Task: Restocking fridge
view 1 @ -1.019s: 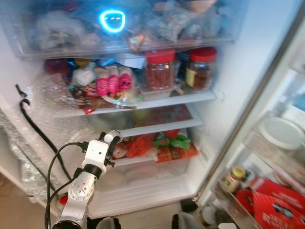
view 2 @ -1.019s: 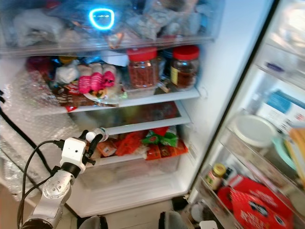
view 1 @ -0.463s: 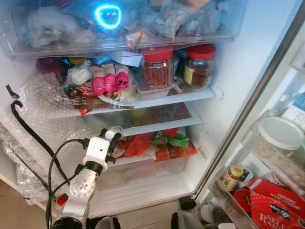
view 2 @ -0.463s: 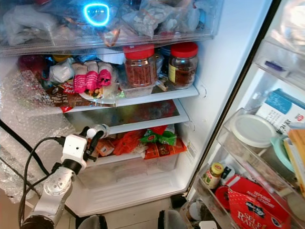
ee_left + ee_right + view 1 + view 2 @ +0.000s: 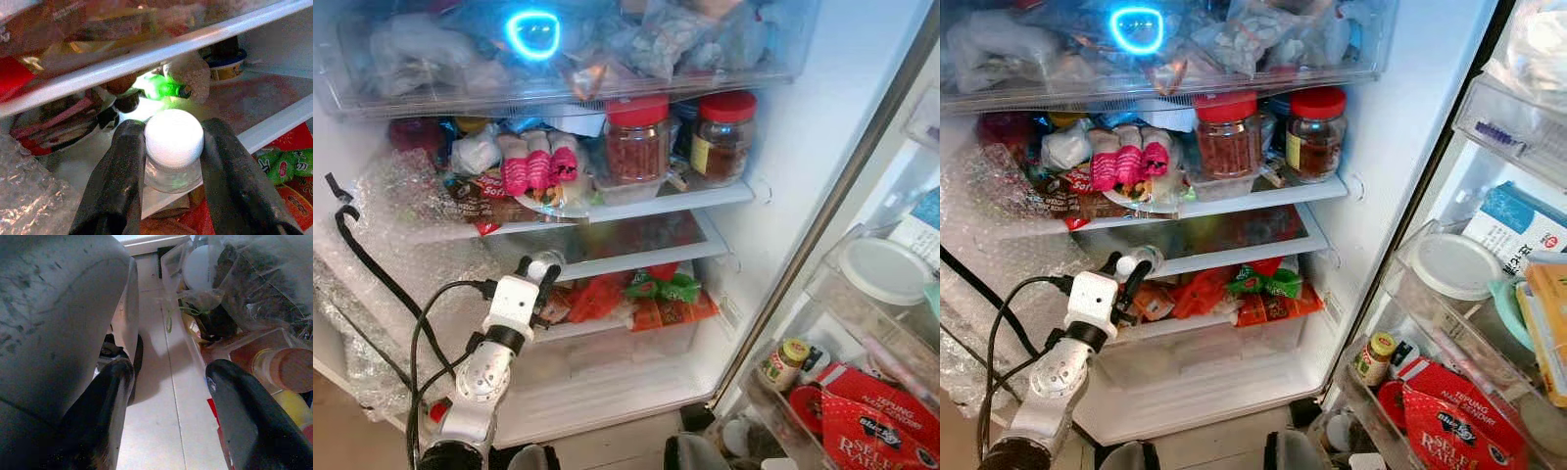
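Observation:
My left gripper (image 5: 536, 268) is shut on a small clear bottle with a white cap (image 5: 546, 260), held at the front left edge of the fridge's middle glass shelf (image 5: 636, 257). In the left wrist view the bottle (image 5: 173, 139) sits between both black fingers (image 5: 120, 181), with the shelf's white rail just beyond and a green-lit item behind it. My right gripper (image 5: 168, 396) hangs low and open with nothing between its fingers, over pale floor beside the door bins.
Two red-lidded jars (image 5: 640, 142) and pink packs (image 5: 538, 166) stand on the shelf above. Red and green packets (image 5: 651, 294) lie on the shelf below. Bubble wrap (image 5: 401, 245) and a black cable line the left side. The open door's bins (image 5: 862, 392) are at the right.
My left gripper has lifted the bottle slightly, up to the front edge of the middle shelf. The head camera has shifted a little.

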### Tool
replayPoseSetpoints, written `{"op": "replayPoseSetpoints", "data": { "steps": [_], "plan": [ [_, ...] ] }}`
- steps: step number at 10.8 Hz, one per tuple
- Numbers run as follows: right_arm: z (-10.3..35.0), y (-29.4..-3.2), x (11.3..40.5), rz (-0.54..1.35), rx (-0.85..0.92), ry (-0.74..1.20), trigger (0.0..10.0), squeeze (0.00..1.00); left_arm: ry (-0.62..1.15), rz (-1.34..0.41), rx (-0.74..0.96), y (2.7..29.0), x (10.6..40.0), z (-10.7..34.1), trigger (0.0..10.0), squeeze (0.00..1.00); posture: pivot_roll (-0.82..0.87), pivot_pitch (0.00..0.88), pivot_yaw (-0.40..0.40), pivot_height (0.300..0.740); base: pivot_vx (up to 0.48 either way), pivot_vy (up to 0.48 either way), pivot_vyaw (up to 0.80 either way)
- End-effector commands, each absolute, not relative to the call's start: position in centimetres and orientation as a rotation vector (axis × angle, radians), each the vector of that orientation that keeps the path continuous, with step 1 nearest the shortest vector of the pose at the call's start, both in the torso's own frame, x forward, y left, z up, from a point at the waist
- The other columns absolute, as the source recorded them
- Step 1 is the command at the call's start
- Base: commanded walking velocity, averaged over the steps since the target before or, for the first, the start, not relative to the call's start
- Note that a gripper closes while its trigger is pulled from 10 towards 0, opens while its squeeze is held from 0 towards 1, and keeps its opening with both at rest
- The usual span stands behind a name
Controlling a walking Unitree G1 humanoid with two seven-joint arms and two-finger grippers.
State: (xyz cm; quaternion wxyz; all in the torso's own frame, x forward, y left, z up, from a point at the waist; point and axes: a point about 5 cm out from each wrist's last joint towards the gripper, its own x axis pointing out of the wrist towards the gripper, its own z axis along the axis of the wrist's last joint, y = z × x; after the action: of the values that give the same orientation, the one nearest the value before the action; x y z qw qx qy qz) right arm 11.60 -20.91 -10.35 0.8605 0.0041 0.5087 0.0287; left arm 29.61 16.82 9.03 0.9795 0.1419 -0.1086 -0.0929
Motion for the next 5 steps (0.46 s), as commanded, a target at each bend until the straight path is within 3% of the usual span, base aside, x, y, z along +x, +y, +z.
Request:
{"op": "replayPoseSetpoints", "data": {
  "steps": [1, 5],
  "plan": [
    [-10.62, -20.16, 11.06, 0.081, 0.034, 1.085, 10.0, 0.0, -0.264, -0.186, 0.302, 16.9, 29.68, 9.84, 10.0, 0.0, -0.16, 0.0, -0.011, 0.619, 0.0, 0.0, 0.0],
    [-10.63, -20.18, 11.03, 0.083, 0.033, 1.087, 10.0, 0.0, -0.272, -0.169, 0.303, 17.13, 29.53, 9.89, 10.0, 0.0, -0.16, 0.0, -0.013, 0.619, 0.0, 0.0, 0.0]
  ]
}}
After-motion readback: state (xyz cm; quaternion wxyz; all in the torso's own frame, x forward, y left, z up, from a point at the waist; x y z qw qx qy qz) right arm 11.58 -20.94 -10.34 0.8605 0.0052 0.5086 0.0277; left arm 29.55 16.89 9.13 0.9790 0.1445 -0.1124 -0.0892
